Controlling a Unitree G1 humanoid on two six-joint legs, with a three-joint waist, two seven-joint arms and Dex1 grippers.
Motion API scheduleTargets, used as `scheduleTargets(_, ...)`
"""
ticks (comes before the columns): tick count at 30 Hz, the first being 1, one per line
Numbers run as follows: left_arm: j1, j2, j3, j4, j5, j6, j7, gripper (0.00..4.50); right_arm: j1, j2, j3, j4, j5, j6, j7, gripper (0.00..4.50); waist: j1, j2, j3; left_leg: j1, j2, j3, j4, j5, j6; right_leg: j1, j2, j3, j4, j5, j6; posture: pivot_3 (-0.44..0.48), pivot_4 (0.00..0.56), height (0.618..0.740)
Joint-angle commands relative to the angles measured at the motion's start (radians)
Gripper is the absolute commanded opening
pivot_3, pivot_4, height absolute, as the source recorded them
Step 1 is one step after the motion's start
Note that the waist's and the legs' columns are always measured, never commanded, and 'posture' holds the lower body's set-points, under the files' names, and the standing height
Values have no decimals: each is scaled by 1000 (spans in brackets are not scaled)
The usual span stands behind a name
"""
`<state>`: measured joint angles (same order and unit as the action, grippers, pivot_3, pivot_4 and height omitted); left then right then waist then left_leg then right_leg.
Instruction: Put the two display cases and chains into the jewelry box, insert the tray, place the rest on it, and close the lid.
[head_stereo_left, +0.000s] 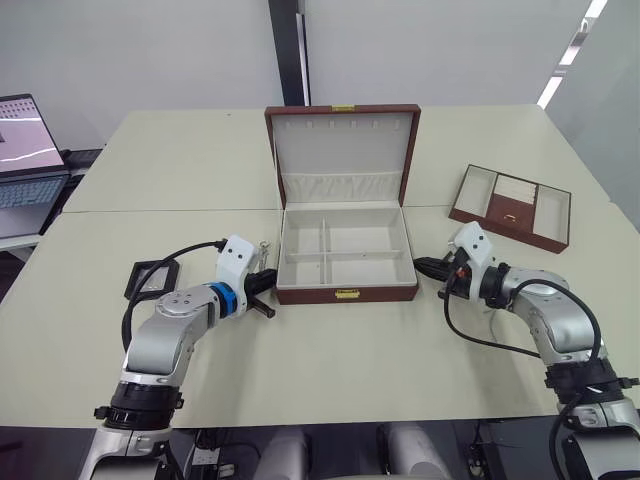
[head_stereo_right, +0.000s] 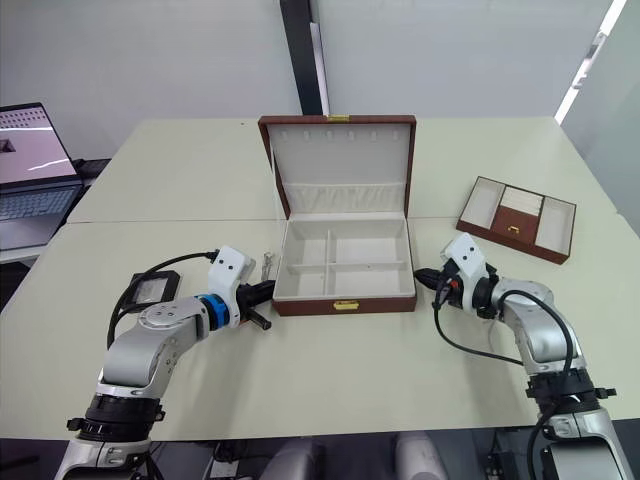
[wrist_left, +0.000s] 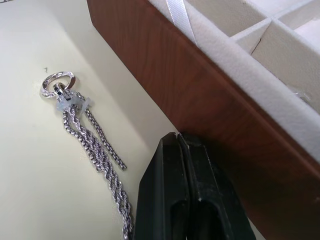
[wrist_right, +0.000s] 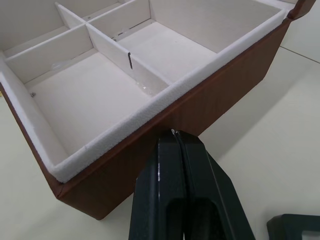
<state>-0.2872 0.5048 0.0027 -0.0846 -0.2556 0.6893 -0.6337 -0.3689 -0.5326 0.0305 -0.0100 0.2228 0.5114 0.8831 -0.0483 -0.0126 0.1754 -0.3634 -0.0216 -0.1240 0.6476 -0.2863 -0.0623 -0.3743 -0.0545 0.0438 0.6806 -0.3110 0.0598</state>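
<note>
Beside jewelry box (head_stereo_left: 345, 250) walls, both tools pressed together, chain (wrist_left: 95, 150) near left wall

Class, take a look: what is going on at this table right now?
A humanoid robot faces an open brown jewelry box with white lining, its compartments apparently empty. The left gripper and right gripper are shut, holding nothing, either side of the box. A silver chain lies beside the left gripper; the brown insert tray waits on the table.

Both arms are held low and bent inward. The left gripper (wrist_left: 181, 145) and the right gripper (wrist_right: 174, 137) are each pressed closed, fingers together, empty.
</note>
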Motion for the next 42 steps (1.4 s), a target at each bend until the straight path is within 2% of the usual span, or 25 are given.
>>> scheduleTargets(1, -8, -2, -35, -10, -14, -19, -44, 0, 4, 20, 35, -47, 29, 5, 15, 22, 0, 0, 0, 0, 0, 0, 0, 0, 0, 0, 0, 0, 0, 0, 0, 0, 150, 740)
scheduleTargets(12, -7, -4, -37, -18, -14, -14, -45, 0, 0, 23, 16, -20, 22, -12, -4, 22, 0, 0, 0, 0, 0, 0, 0, 0, 0, 0, 0, 0, 0, 0, 0, 0, 150, 740)
scheduleTargets(22, -9, 32, 20, 2, -22, -39, -54, 0, 2, -15, -57, 24, 52, -51, 7, 22, 2, 0, 0, -1, 0, -1, 0, 0, 0, 0, 0, 0, 0, 0, 0, 0, 150, 740)
scheduleTargets(28, -14, 66, 88, 0, -62, -43, -75, 0, 15, -59, -140, 22, 121, -55, 32, 22, 5, 0, 0, -1, 0, -1, 0, 0, 0, -1, 0, 0, 0, 0, 0, 0, 150, 740)
scheduleTargets(32, 12, 135, 193, -38, -142, -15, -132, 0, 66, -143, -215, 3, 183, -53, 109, 22, 10, -1, 0, -1, 0, 0, -1, 0, 0, 0, 0, -1, -1, 0, 0, 0, 150, 740)
scheduleTargets(33, 35, 176, 217, -47, -155, -11, -165, 0, 88, -178, -238, 6, 198, -51, 143, 387, 9, -1, 1, -2, 0, 0, -1, 0, 0, -1, 0, -1, -1, 0, 0, 0, 150, 740)
scheduleTargets(34, 63, 219, 238, -53, -165, -13, -200, 0, 109, -212, -257, 10, 210, -46, 170, 547, 8, 0, 1, -2, 0, 0, -1, 0, 0, -1, 0, -1, -1, 0, 0, 0, 150, 740)
scheduleTargets(37, 126, 320, 308, -21, -178, -27, -256, 578, 165, -306, -300, 45, 221, -59, 238, 1342, 8, 0, 1, -2, 0, 0, -2, 0, 0, -1, 0, 0, -2, 0, 0, 0, 150, 740)
scheduleTargets(42, 298, 456, 422, 62, -124, -105, -316, 2055, 255, -422, -359, 138, 186, -126, 301, 2695, 8, 0, 1, 0, 0, 3, -2, 0, 0, 0, 0, 0, -2, 0, 0, 0, 150, 740)
